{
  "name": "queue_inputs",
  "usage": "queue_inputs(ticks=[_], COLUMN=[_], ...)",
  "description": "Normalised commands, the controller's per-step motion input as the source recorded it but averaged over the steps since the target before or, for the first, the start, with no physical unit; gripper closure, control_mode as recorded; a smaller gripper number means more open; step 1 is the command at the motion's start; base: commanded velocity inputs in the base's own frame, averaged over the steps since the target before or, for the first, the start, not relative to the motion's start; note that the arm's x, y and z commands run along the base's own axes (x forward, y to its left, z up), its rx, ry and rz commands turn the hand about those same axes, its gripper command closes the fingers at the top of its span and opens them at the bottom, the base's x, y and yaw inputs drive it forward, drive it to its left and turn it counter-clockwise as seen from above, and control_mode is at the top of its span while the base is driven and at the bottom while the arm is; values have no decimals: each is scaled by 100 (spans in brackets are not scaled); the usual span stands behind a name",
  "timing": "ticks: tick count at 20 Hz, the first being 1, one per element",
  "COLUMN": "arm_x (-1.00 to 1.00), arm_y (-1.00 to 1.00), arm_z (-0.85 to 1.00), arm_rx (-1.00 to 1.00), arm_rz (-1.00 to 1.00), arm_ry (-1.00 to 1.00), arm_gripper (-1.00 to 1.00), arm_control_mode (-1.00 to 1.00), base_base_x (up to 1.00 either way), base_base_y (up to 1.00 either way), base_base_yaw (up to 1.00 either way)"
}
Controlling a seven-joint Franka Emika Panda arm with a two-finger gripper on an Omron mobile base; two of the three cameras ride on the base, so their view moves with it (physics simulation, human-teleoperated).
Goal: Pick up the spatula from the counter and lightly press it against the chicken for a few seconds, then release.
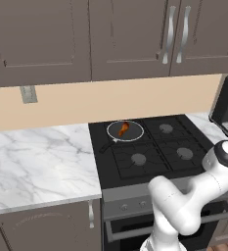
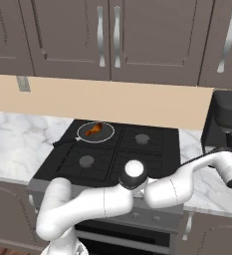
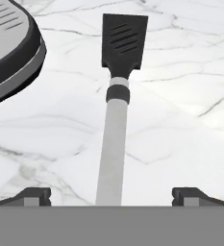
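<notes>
As the jaws stand wide apart, the gripper point(image 3: 112, 198) brackets the pale handle of the spatula point(image 3: 116, 110) without touching it; one finger tip point(image 3: 34, 196) sits well to either side of the shaft. In the hand view the spatula lies flat on the marble counter point(image 3: 180, 96), its black slotted blade pointing away from the hand. The grey drip tray of the coffee machine point(image 3: 7, 43) stands near the blade on one side, apart from it.

The base views give the wider setting. In the right base view the white arm stretches to the counter right of the stove point(image 2: 152, 149), its wrist low in front of the coffee machine. The chicken point(image 2: 93, 130) rests in a round pan point(image 2: 107, 133) on the rear left burner, well apart from the hand, with the width of the stove between them. The left base view gives the same pan and chicken point(image 1: 124, 129), a broad run of marble left of the stove, a wall outlet point(image 1: 28, 94) on the backsplash, and dark cabinets point(image 1: 130, 34) overhead.
</notes>
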Motion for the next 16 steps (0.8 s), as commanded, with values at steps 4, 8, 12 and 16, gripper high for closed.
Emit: queue_inputs(ticks=[4,8,12,16], arm_x=[11,15,15,8], arm_y=[0,0,0,-11], arm_z=[-6,-13,-19,-21], arm_rx=[1,2,2,1], arm_rz=[0,0,0,0], arm_ry=[2,3,2,0], arm_gripper=[-100,-100,-100,-100], arm_control_mode=[-100,-100,-100,-100], base_base_x=[0,0,0,0], base_base_y=[0,0,0,0], base_base_yaw=[0,0,0,0])
